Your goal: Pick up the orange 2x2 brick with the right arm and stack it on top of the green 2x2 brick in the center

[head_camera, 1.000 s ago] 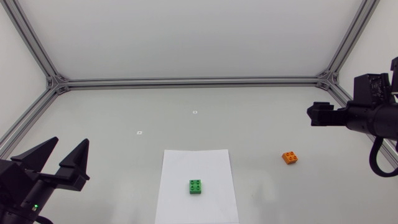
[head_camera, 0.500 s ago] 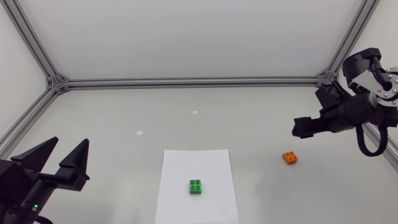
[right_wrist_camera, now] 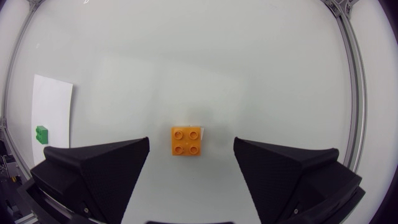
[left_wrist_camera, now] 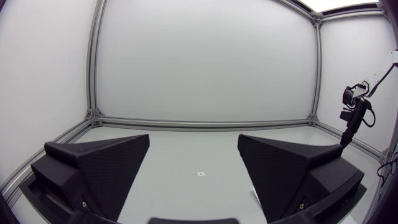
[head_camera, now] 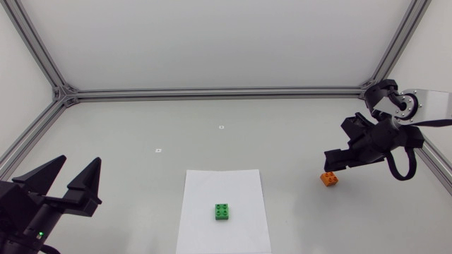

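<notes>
The orange 2x2 brick [head_camera: 329,179] lies on the table at the right; in the right wrist view the orange brick [right_wrist_camera: 186,141] sits below and just ahead of the gap between my fingers. My right gripper [head_camera: 332,161] hovers right over it, open [right_wrist_camera: 191,168], touching nothing. The green 2x2 brick [head_camera: 222,212] rests on a white paper sheet [head_camera: 224,185] in the centre, and the green brick [right_wrist_camera: 41,133] also shows far off beside my right gripper. My left gripper [head_camera: 65,183] is open at the near left, empty [left_wrist_camera: 194,168].
An aluminium frame [head_camera: 219,92] borders the table at the back and sides. Two small white markers [head_camera: 221,128] [head_camera: 159,149] lie on the surface behind the paper sheet.
My right arm has swung in from the right edge and lowered its gripper leftward and down until it is over the orange brick. The left arm and both bricks stayed put.
</notes>
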`<state>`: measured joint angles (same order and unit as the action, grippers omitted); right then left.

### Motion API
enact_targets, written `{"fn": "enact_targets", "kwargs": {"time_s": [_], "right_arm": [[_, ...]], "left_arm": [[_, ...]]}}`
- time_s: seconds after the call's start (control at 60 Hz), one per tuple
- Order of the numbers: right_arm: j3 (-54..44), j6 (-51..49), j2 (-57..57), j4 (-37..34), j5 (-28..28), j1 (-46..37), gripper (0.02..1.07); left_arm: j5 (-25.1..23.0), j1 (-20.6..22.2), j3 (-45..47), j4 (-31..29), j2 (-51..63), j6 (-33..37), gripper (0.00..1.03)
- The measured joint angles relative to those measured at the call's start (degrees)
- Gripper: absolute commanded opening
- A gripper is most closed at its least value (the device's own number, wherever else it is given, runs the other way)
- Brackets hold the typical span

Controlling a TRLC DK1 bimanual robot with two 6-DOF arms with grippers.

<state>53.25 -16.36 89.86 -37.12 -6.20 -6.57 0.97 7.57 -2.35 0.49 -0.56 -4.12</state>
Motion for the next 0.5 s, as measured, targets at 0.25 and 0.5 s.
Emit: {"fn": "enact_targets", "kwargs": {"time_s": [0.25,0.5], "right_arm": [[-0.13,0.07,3.61,1.9,1.99,1.42,0.93],[-0.33,1.6,5.07,3.28,2.82,2.4,0.81]], "left_arm": [[0.0,0.02,0.0,0.0,0.0,0.0,0.99],[0.0,0.0,0.0,0.0,0.0,0.0,0.99]]}}
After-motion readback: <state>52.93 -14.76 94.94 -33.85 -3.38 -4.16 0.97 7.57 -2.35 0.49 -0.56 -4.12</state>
